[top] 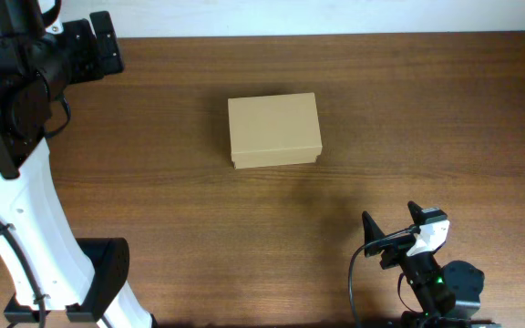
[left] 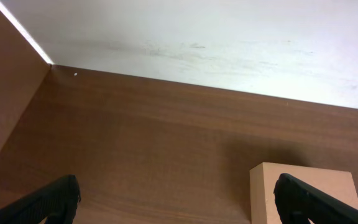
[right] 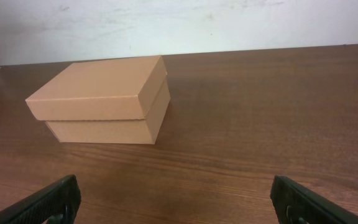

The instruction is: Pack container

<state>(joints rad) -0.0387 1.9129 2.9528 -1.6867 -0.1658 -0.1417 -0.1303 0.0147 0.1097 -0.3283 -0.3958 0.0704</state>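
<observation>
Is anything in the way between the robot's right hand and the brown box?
No, nothing visible is. Only wooden table lies between the open right gripper and the closed container.

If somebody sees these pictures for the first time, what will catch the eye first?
The closed tan cardboard box sits near the middle of the dark wooden table. The left claw is open at the far left corner, and the right claw is open near the front right edge.
</observation>
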